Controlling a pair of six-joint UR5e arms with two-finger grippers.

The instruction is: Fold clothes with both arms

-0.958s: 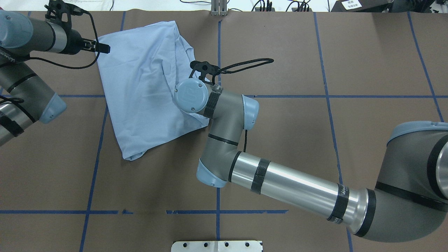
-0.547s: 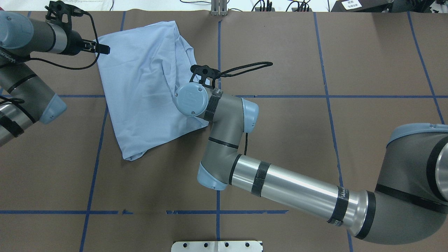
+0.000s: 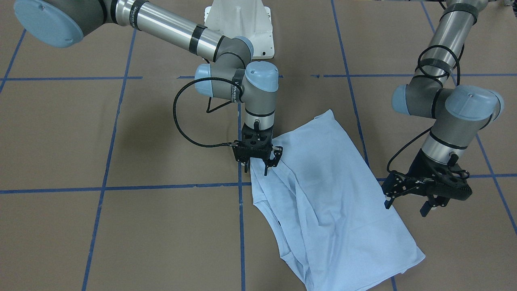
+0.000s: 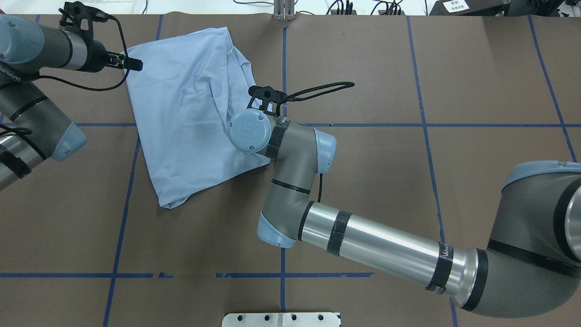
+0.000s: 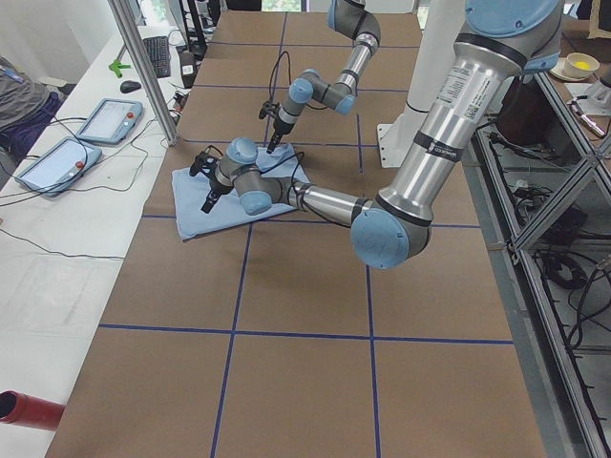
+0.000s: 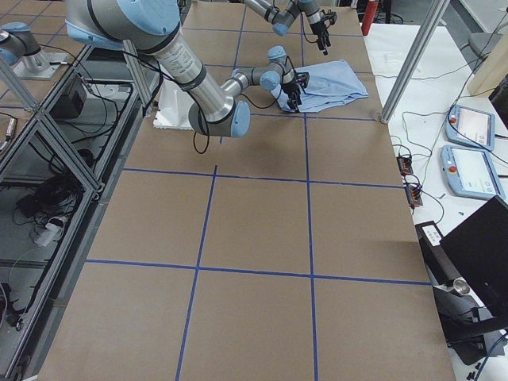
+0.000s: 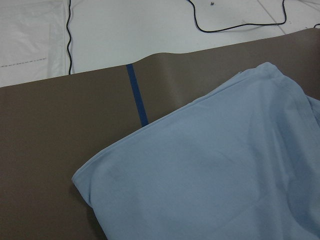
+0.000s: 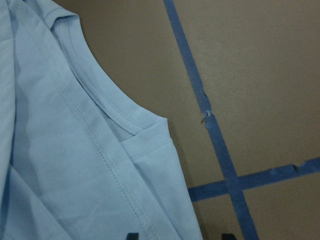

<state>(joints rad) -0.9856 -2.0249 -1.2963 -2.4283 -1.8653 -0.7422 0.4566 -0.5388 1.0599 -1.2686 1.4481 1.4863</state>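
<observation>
On the brown worktop (image 4: 408, 204), the light blue short-sleeved T-shirt (image 4: 181, 122) lies rumpled — right arm's black fingers (image 3: 267, 166) wide over one edge, left arm's black fingers (image 3: 388, 200) wide beside the other; best to pinch both edges level.

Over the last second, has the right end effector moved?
Yes, slightly. Overhead, the right end effector and its blue wrist cap crept toward the robot, the cap sitting lower across the horizontal blue tape line.
</observation>
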